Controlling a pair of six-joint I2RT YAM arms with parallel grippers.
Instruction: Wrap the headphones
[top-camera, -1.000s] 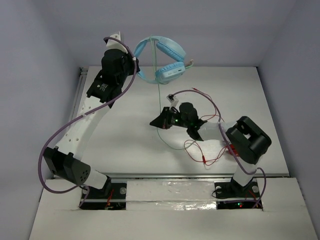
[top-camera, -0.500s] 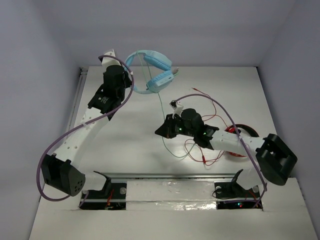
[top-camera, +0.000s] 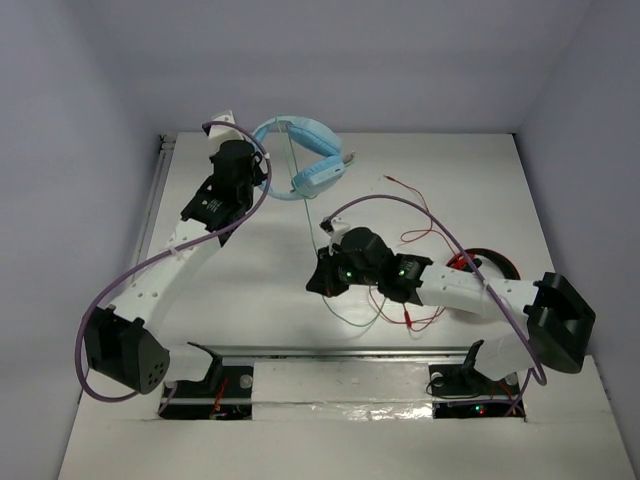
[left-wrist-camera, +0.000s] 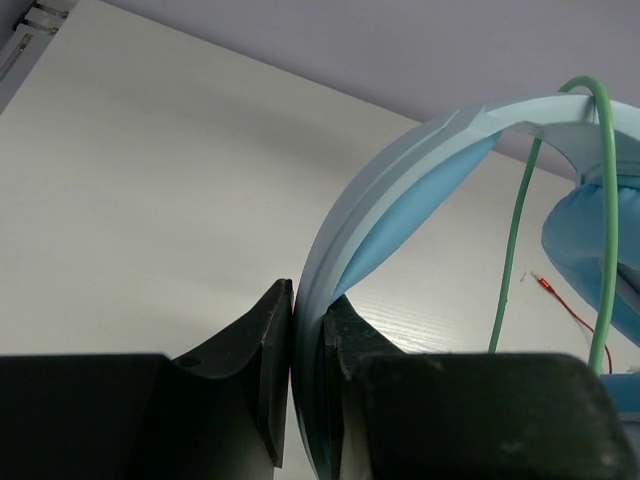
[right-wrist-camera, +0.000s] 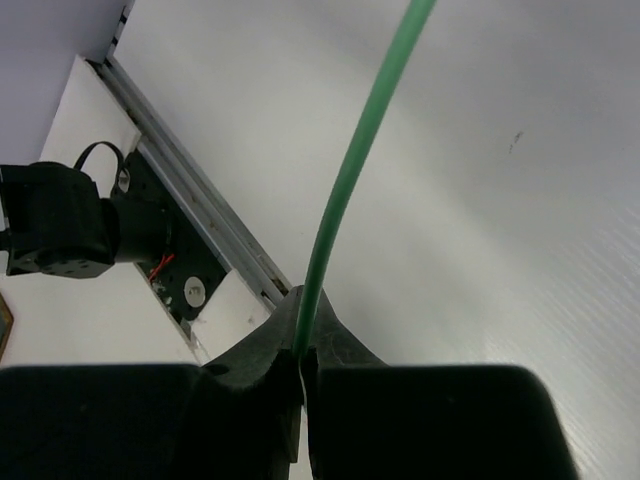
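The light blue headphones (top-camera: 300, 150) hang in the air over the far left of the table, held by the headband. My left gripper (top-camera: 262, 168) is shut on the headband (left-wrist-camera: 400, 190), which runs between its jaws (left-wrist-camera: 308, 330). The thin green cable (top-camera: 300, 215) drops from the headphones to my right gripper (top-camera: 318, 282) at mid-table. In the left wrist view the cable (left-wrist-camera: 515, 230) loops over the headband beside an ear cup (left-wrist-camera: 590, 240). My right gripper (right-wrist-camera: 302, 345) is shut on the cable (right-wrist-camera: 360, 160). Slack cable (top-camera: 350, 322) lies on the table.
Small red headphones (top-camera: 490, 264) lie at the right, partly under my right arm. Their red cable (top-camera: 412, 225) sprawls across mid-table, with its plug end in the left wrist view (left-wrist-camera: 548, 285). The table's near rail (right-wrist-camera: 190, 200) and the left arm's base (right-wrist-camera: 60, 220) lie below my right gripper.
My right gripper moved toward the near edge with the cable. My left gripper shifted a little and turned the headphones. The red headphones came more fully into view.
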